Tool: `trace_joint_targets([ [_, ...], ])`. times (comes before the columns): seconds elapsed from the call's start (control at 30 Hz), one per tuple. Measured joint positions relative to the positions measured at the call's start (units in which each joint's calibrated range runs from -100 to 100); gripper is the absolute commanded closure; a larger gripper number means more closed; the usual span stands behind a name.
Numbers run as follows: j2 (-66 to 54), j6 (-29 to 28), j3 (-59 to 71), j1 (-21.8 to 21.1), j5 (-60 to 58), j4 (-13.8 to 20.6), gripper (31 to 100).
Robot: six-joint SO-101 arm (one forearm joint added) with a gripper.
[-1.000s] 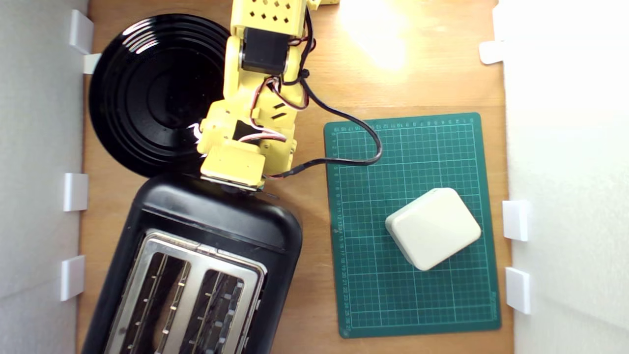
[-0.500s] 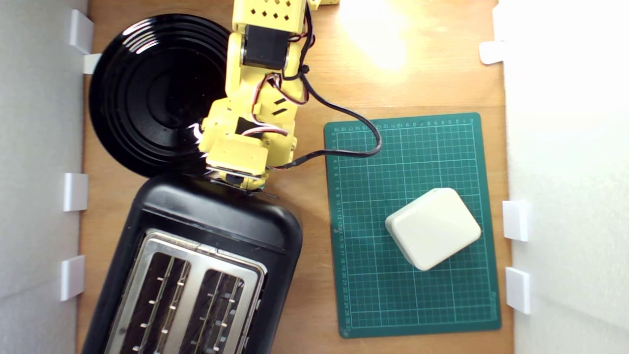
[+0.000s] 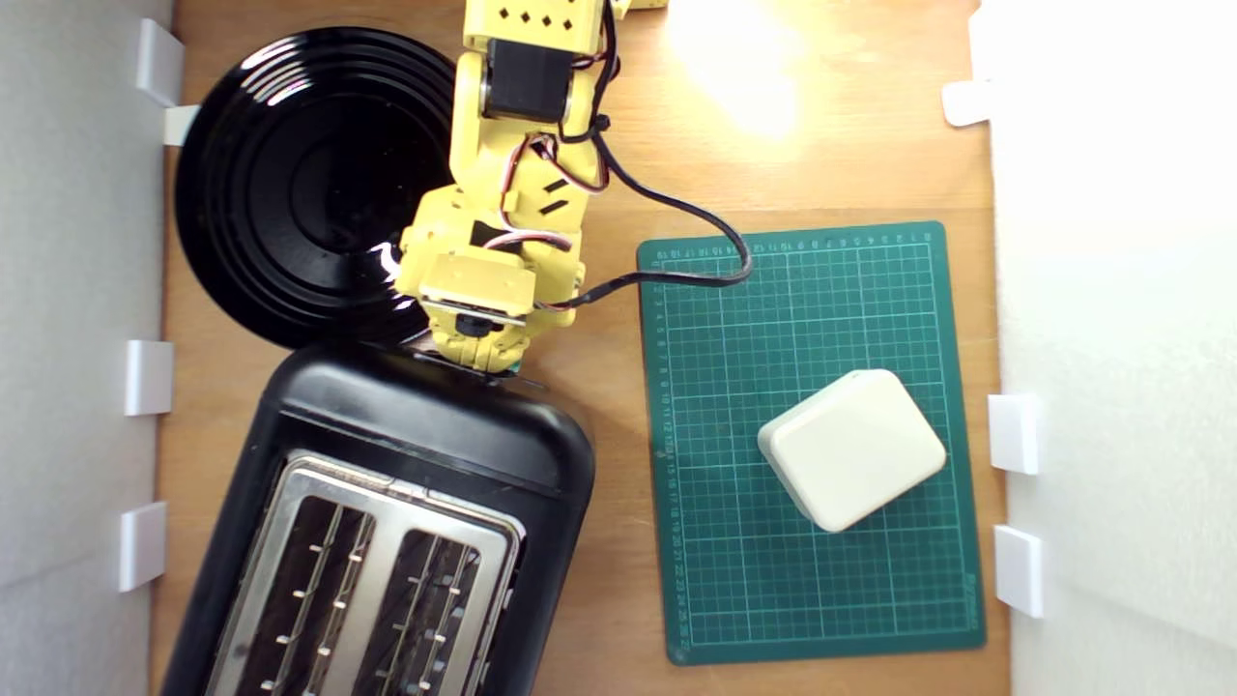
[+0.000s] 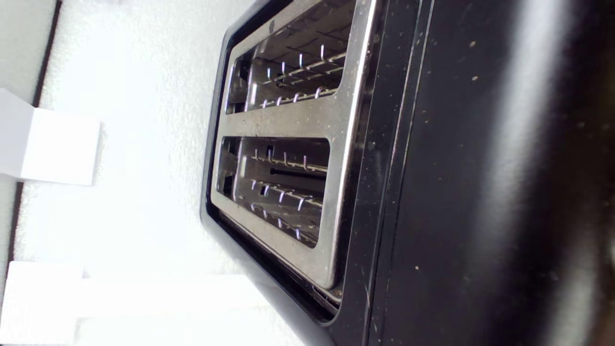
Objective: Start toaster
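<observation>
Overhead | jaws (image 3: 483, 356) sat at the toaster (image 3: 387, 522) near end, state not discernible | toaster's long axis ran away from them | lever tab hidden beneath arm.

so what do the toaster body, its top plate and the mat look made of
Toaster body: glossy black, probably plastic, with soft highlights and dust specks in the wrist view. Top plate: bright metal, silvery and reflective. Mat: matte green, likely rubbery or vinyl, with a printed grid.
</observation>
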Motion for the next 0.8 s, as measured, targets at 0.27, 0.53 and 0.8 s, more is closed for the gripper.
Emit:
trace_joint_targets([
  [0.27, -3.3, 0.1, 9.5, 0.0, -7.1, -0.1, 98.8],
  [0.53, -3.3, 0.1, 11.1, -0.2, -8.3, -0.2, 98.8],
  [0.8, -3.5, 0.1, 14.6, -0.1, -12.6, -0.2, 98.8],
])
